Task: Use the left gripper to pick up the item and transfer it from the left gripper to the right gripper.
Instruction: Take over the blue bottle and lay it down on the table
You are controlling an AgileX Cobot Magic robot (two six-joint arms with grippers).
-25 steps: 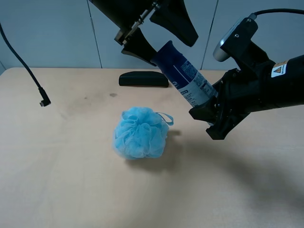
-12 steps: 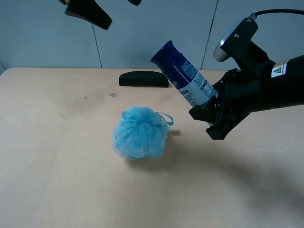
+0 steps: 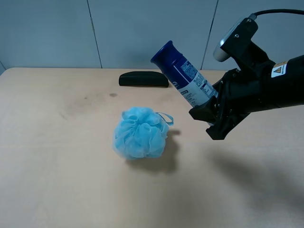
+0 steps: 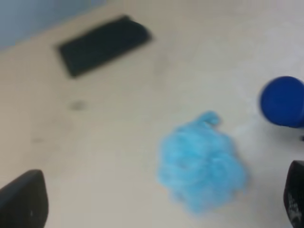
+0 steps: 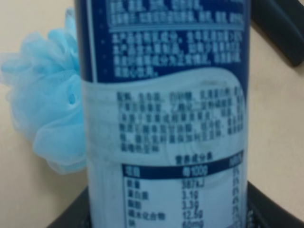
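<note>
Pouf [image 3: 140,133] central on table [image 3: 57,180]; case [image 3: 143,79] behind it; bottle [image 3: 185,78] aloft to its right, in right tool [image 3: 211,111].

Pale wooden table [image 3: 57,180] before grey panelled wall [image 3: 47,33].

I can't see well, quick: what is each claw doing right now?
Left claw: open, holding nothing.
Right claw: closed on the slim cylindrical bottle with dark blue cap and white-and-blue label.

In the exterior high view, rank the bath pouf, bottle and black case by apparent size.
1. Bath pouf: largest patch.
2. Bottle: longer but slimmer; held nearer the camera and partly hidden, so unsure.
3. Black case: smallest, lying farthest back.
</note>
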